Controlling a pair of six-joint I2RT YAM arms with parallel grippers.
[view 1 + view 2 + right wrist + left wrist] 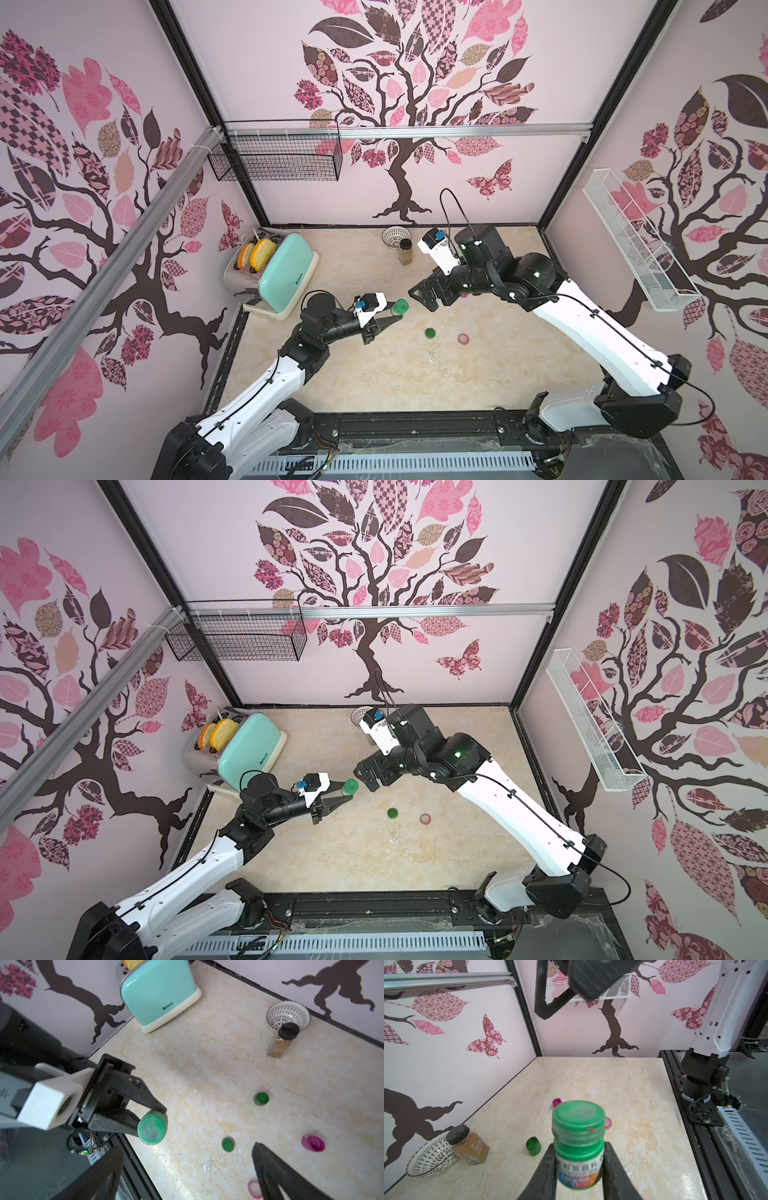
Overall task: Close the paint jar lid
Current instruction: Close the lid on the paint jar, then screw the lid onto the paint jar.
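My left gripper [579,1169] is shut on the label of a green paint jar [579,1162] and holds it above the table. The jar's green lid [578,1120] sits on the jar's mouth. Both top views show the jar [401,306] [350,786] at the tips of the left gripper [395,312] [345,794]. Just right of the lid, my right gripper [422,300] [365,778] stands open with nothing between its fingers. From the right wrist, the lid [152,1130] lies off to one side of that gripper [187,1167], apart from both fingers.
On the table lie a small open green pot [261,1098], a loose green cap [430,332], a magenta pot [313,1143] and a pink cap [464,339]. A mint toaster [286,270] stands at the back left. A spice jar [405,251] and patterned bowl [395,237] stand at the back.
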